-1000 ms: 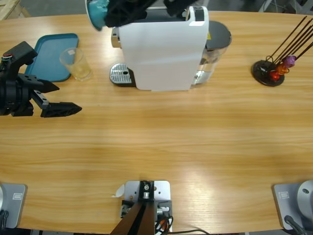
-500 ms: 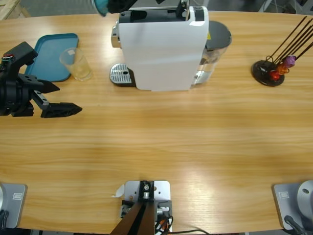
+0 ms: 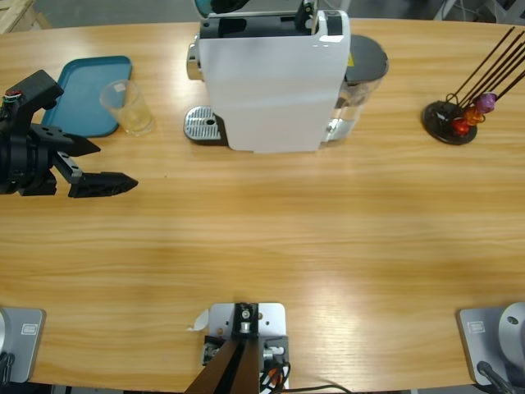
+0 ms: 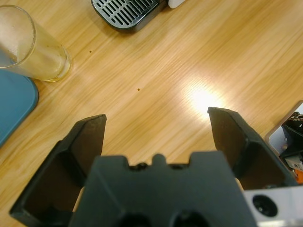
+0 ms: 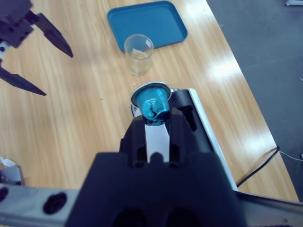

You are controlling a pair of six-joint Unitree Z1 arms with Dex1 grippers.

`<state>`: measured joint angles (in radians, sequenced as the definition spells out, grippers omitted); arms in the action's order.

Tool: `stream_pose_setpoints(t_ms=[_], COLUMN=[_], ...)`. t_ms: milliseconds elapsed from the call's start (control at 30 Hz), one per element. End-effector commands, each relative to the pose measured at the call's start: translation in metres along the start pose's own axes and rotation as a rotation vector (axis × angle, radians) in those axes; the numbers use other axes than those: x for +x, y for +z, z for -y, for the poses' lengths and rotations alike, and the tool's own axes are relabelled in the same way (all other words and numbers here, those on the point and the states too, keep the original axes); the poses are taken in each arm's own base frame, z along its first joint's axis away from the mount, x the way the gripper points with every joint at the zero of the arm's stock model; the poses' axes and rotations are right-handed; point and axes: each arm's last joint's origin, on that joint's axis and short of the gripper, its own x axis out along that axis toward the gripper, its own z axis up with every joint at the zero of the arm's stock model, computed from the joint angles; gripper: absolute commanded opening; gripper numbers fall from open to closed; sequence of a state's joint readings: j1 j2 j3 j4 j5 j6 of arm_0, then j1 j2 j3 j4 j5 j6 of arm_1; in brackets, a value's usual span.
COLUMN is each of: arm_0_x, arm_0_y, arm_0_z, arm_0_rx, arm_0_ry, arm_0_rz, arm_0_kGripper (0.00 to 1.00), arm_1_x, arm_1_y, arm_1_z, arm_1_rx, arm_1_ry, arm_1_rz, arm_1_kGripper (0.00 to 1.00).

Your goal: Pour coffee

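Between right tool's (image 5: 155, 124) tips, seemingly capsule (image 5: 152, 101).

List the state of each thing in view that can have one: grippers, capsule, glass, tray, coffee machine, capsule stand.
Left gripper: open, holding nothing, over bare table.
Right gripper: shut on a teal capsule, above the coffee machine.
Glass: upright, no coffee in it, beside the tray.
Tray: flat, nothing on it.
Coffee machine: drip grate bare, no cup under the spout.
Capsule stand: upright, a few capsules at its base.
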<state>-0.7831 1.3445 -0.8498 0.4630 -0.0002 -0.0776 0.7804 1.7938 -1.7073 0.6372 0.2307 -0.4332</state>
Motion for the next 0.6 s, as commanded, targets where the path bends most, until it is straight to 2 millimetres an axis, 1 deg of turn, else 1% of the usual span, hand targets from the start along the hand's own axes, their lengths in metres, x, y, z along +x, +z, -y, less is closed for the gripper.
stream_pose_setpoints(t_ms=[33, 233, 333, 400, 600], arm_0_x=[0.015, 0.014, 0.014, 0.014, 0.014], arm_0_y=[-0.005, -0.005, -0.006, -0.006, -0.006], arm_0_z=[0.002, 0.002, 0.002, 0.002, 0.002], arm_0_rx=[-0.006, -0.006, -0.007, -0.007, -0.007], arm_0_ry=[-0.014, -0.014, -0.016, -0.016, -0.016], arm_0_rz=[-0.056, -0.055, -0.055, -0.054, -0.053], arm_0_kGripper=[0.931, 0.931, 0.949, 0.995, 0.996], arm_1_x=[0.04, 0.047, 0.047, 0.047, 0.045], arm_1_y=[-0.012, -0.011, -0.012, -0.013, -0.015], arm_1_z=[0.012, 0.014, 0.016, 0.018, 0.023], arm_1_rx=[-0.002, -0.001, 0.002, 0.004, 0.009], arm_1_ry=[0.018, 0.022, 0.015, 0.005, -0.032], arm_1_rz=[-0.057, -0.061, -0.064, -0.068, -0.08], arm_1_kGripper=[0.0, 0.0, 0.0, 0.0, 0.0])
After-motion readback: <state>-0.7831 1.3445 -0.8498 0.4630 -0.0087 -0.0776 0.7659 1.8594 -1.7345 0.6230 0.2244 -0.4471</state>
